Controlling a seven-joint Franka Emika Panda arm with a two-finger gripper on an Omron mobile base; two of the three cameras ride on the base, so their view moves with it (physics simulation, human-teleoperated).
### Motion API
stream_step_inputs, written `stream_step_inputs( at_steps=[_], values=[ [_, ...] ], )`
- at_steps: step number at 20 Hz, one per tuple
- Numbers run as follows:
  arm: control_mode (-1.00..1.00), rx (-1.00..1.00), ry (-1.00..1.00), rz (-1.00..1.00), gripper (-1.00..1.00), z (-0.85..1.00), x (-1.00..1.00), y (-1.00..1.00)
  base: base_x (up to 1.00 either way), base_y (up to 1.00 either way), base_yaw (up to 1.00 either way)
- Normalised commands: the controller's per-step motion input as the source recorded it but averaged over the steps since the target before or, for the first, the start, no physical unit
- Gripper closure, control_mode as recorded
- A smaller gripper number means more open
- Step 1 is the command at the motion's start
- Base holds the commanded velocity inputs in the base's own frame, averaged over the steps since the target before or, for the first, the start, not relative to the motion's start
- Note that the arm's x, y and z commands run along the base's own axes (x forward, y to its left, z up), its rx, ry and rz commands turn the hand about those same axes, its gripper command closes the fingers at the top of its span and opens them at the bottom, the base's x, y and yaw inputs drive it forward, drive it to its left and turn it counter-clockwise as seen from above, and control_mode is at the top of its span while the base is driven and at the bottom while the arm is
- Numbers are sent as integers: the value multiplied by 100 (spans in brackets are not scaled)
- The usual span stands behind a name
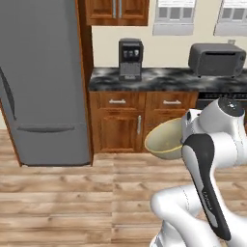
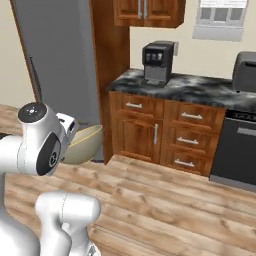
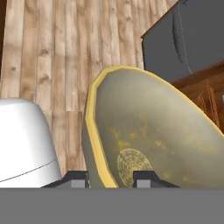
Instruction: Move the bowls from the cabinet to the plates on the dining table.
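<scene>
The round, deep, pale beige-cream bowl [image 3: 148,131], matte with a yellowish rim and faint concentric rings at its base, sits tipped on edge in the gripper [image 3: 111,178], its mouth facing sideways. The narrowly parted fingers [image 3: 146,178] pinch the rim, one inside, one outside. Beyond it lie the pale wood-plank floor [image 3: 65,52], the grey refrigerator [image 1: 43,82] and reddish-brown panelled drawer units [image 1: 140,120].

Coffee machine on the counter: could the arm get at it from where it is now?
Probably not. The hand is shut on the pale bowl, and a stretch of wooden floor separates the robot from the counter holding the coffee machine.
</scene>
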Motion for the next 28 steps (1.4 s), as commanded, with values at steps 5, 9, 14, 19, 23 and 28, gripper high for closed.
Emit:
stream_step_inputs(
  at_steps=[5,9,14,19,23,28],
  values=[
    [100,0,0,0,100,0,0,0,0,18,53],
    [100,0,0,0,100,0,0,0,0,20,54],
    [100,0,0,0,100,0,0,0,0,16,55],
    [100,0,0,0,100,0,0,0,0,3,55],
    [100,0,0,0,100,0,0,0,-7,0,54],
    [100,0,0,0,100,0,0,0,-6,-5,51]
  ],
)
